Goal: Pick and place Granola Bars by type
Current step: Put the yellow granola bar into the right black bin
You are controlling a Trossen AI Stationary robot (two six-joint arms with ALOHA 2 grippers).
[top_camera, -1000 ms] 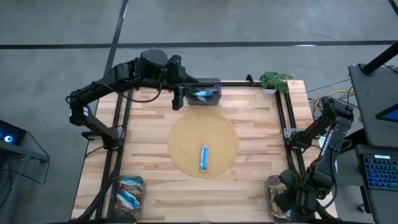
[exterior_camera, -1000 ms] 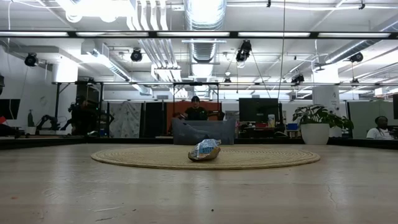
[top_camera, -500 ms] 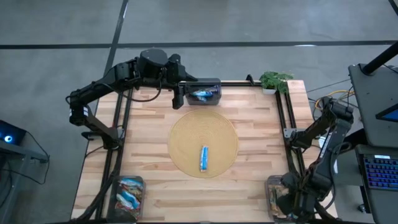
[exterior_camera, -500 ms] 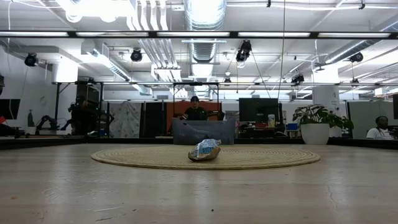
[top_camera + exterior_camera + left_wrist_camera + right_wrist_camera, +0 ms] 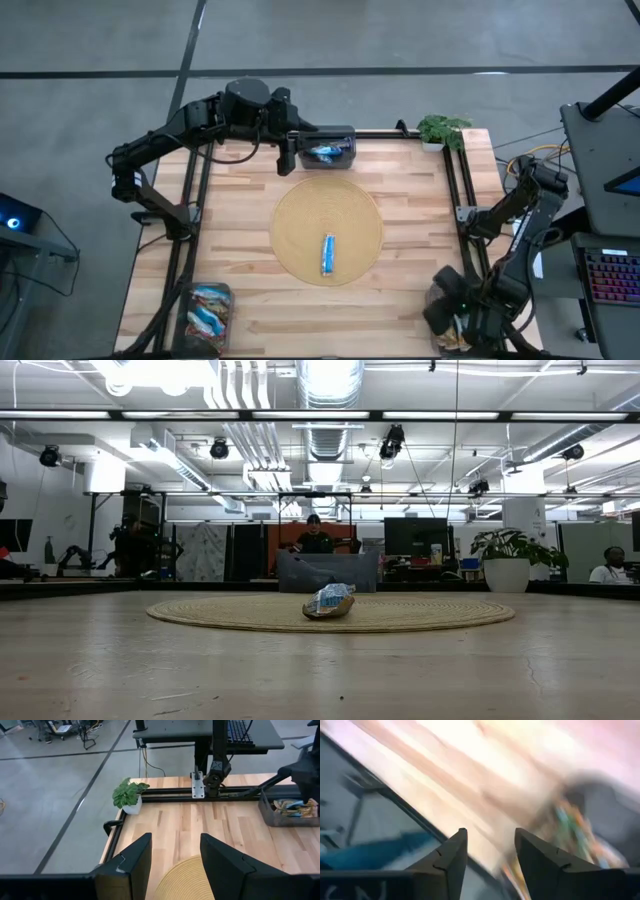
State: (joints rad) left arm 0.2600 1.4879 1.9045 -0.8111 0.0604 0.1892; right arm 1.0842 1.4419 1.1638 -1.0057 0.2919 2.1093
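One blue-white granola bar (image 5: 327, 254) lies flat on the round woven mat (image 5: 300, 215), and shows in the low view too (image 5: 329, 601). My left gripper (image 5: 175, 865) is open and holds nothing. It hovers at the table's far edge, beside the far bin (image 5: 327, 152) that holds blue bars. My right gripper (image 5: 490, 860) is open and empty. It points steeply down over the near-right bin (image 5: 290, 812), which holds orange-brown bars. A near-left bin (image 5: 207, 310) holds mixed bars.
A small potted plant (image 5: 440, 130) stands at the far right corner. Black rails (image 5: 455, 190) run along the table's edges. Bare wood lies around the mat. People and desks show in the room beyond the table.
My right hand has swung a little toward the table's left over the near-right bin, and its wrist has turned, so it now covers most of the bin in the high view. The bar on the mat and my left arm have kept still.
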